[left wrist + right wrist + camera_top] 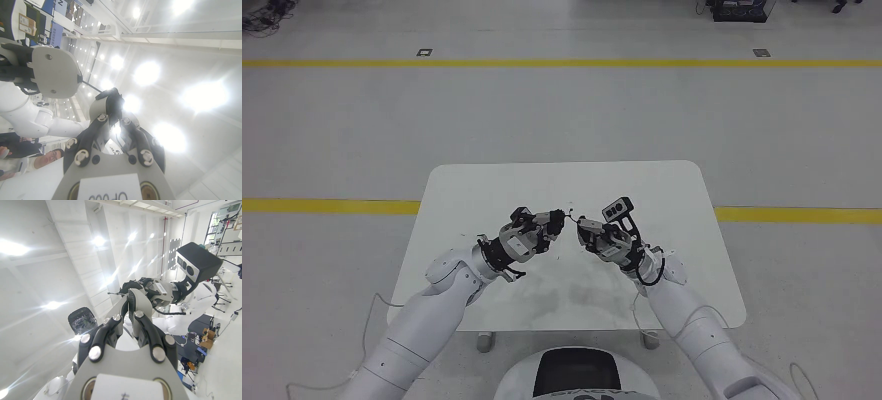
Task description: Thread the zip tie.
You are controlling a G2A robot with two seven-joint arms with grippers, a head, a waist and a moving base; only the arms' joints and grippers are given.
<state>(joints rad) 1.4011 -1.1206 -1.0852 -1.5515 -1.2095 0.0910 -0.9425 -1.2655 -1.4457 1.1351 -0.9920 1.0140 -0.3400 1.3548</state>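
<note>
Zip tie (90,86), thin black strand, left gripper (110,97) and right gripper (127,299) both clenched on it

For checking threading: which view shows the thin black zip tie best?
Left wrist view: the thin black zip tie shows as a long, plain line. Right wrist shows a short end; top, a speck.

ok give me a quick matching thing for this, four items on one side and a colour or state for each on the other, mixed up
Things:
1 zip tie
2 table
3 floor lines
4 left gripper

Colour or state:
a yellow
b white
c thin and black
d shut on the zip tie

Pairs: 1-c, 2-b, 3-a, 4-d
</note>
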